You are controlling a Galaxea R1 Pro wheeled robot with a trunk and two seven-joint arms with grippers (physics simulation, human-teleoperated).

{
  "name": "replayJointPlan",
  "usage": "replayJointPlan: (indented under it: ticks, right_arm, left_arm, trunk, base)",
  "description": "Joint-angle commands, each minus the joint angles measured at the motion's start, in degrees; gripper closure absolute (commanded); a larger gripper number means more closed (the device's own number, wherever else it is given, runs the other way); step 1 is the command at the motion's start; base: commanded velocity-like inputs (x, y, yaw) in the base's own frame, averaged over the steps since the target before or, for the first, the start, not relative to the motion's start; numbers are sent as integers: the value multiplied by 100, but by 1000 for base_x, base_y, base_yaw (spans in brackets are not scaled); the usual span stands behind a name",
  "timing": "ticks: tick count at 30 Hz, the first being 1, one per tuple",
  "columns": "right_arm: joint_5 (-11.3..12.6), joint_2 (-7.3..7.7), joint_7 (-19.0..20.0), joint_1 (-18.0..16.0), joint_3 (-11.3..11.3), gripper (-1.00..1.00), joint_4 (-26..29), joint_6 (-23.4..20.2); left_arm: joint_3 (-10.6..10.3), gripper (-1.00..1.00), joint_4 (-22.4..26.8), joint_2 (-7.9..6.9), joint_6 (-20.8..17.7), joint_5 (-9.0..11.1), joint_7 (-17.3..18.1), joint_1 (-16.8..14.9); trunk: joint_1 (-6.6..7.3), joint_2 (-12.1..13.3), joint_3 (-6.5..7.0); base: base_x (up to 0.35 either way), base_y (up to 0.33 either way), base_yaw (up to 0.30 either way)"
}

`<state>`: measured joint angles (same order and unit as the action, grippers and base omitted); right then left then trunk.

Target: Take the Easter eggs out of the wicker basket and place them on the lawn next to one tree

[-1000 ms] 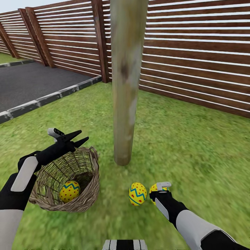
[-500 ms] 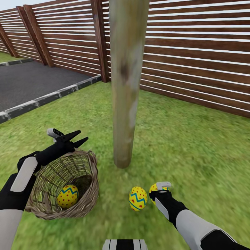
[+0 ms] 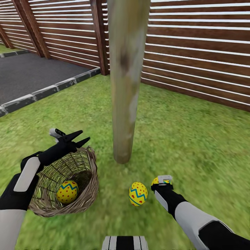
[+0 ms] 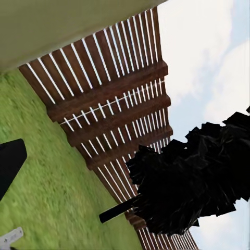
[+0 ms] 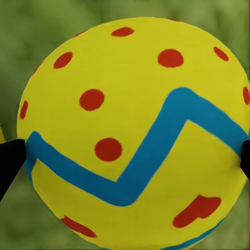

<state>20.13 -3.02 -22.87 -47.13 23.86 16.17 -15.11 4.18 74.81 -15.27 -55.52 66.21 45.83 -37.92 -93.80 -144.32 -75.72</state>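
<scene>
Our right gripper (image 3: 159,181) sits low on the lawn (image 3: 194,139), its two dark fingertips (image 5: 10,159) pressed against opposite sides of an Easter egg (image 5: 133,133), so it is clamped on that egg. In the head view that held egg lies at about five o'clock from the tree (image 3: 125,80) base, mostly hidden behind the wrist. The shell is smooth and glossy yellow, with round red dots and a blue zigzag band.

Our left gripper (image 3: 77,137) hovers over the far rim of the wicker basket (image 3: 88,187), at roughly nine o'clock from the trunk base. Its black pointed fingers are spread apart in a narrow V and hold nothing.

A second egg (image 3: 138,193) stands upright on the grass at six o'clock from the trunk, just beside the held one. The third egg (image 3: 67,191) rests inside the basket, which stands upright with its mouth facing up. The basket is round, of brown open-woven twigs.

The trunk is straight, slim, pale grey-green and mottled. A slatted brown wooden fence (image 3: 194,52) runs behind it.
</scene>
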Motion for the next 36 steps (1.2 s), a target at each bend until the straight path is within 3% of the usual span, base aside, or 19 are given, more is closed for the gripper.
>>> replayJointPlan:
  ticks: [1, 6, 11, 12, 13, 15, 21, 25, 36]
  right_arm:
    - [36, -2, -57, -16, 49, 100, -7, -21]
    - [-7, -65, -60, -24, 56, 100, -163, 174]
    - [-278, -76, -60, -25, 49, 100, -167, 186]
    - [-280, -73, -60, -25, 49, 100, -164, 190]
    - [-285, -67, -46, -23, 63, 100, -107, 514]
    - [-282, -67, -32, -23, 65, 100, -100, 568]
    - [-281, -72, -17, -23, 64, 100, -88, 596]
    - [-281, -74, -16, -20, 66, 100, -88, 597]
    - [-281, -67, -16, -21, 64, 100, -88, 597]
  left_arm:
    - [3, -100, -1, 14, -23, -2, 15, -4]
    - [3, -100, -1, 24, -24, -2, 13, -4]
    - [3, -100, -1, 24, -27, -2, 21, -4]
    - [3, -100, -1, 25, -24, -2, 22, -5]
    - [-5, -100, -1, 32, -22, -2, 19, -5]
    - [-5, -100, -1, 32, -21, -2, 20, -2]
    - [-5, -100, -1, 32, -20, -2, 17, -5]
    - [2, -100, -9, 32, -20, 5, 22, -3]
    - [-5, -100, -2, 32, -20, 6, 22, -4]
  trunk:
    - [-1, -3, -27]
    - [-14, -10, -138]
    - [-27, -17, -248]
    - [-29, -18, -271]
    - [-32, -19, -293]
    - [-37, -22, -337]
    - [-53, -30, -470]
    - [-53, -30, -470]
    - [-81, -45, -714]
  base:
    - [0, 0, 0]
    - [0, 0, 0]
    - [0, 0, 0]
    - [0, 0, 0]
    - [0, 0, 0]
    - [0, 0, 0]
    - [0, 0, 0]
    - [0, 0, 0]
    - [0, 0, 0]
